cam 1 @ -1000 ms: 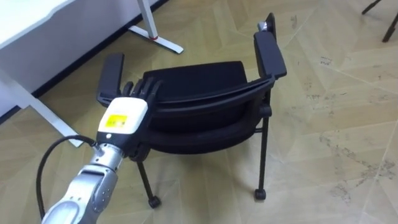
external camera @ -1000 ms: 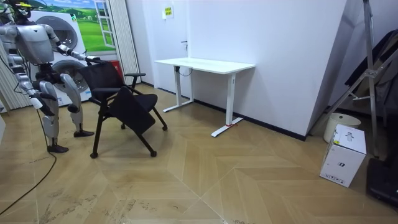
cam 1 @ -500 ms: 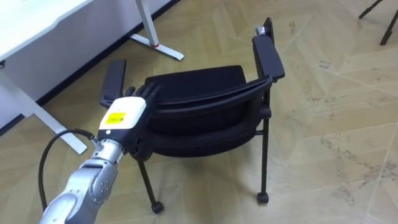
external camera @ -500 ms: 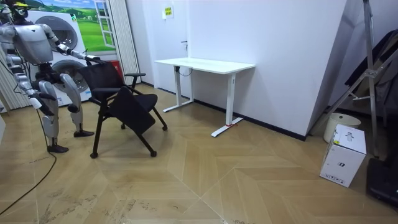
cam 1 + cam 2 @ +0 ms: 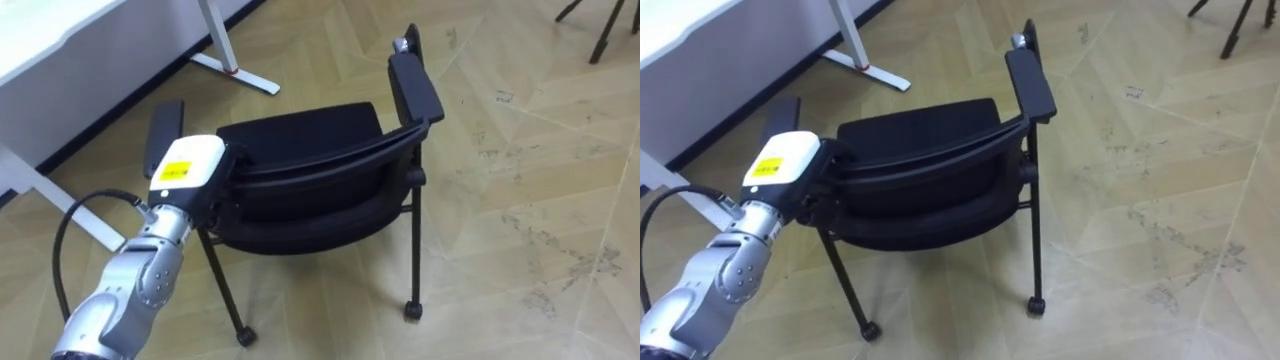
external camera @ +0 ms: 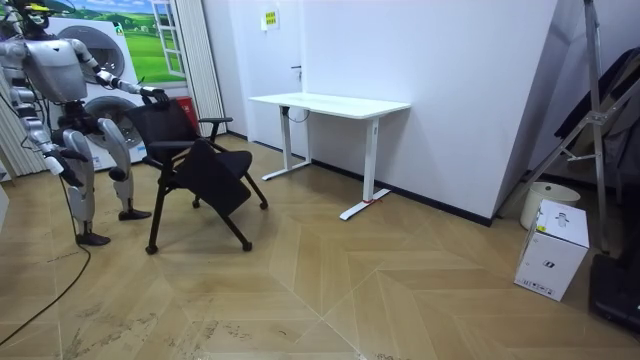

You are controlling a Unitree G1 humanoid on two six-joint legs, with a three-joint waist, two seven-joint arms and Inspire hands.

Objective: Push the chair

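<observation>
Left eye view: chair (image 5: 300, 130) stands on castors beside the desk (image 5: 50, 45).
Left hand (image 5: 188, 168): on the backrest's left end; grip cannot be told.
Right hand (image 6: 66, 160): idle at the side.
Risk: an off-centre push probably yaws the chair, and the armrest (image 5: 163, 135) just beside the hand clips the desk leg (image 5: 222, 50).

— How is the left arm set?

— It is stretched forward from the shoulder, nearly straight. The wrist is seen in line with the forearm, and the left hand (image 5: 188, 168) is turned back-up.

— And the right arm?

— It is bent at the elbow beside the body. The right hand (image 6: 72, 167) is carried low, near the thigh. The body is seen upright on both legs.
</observation>
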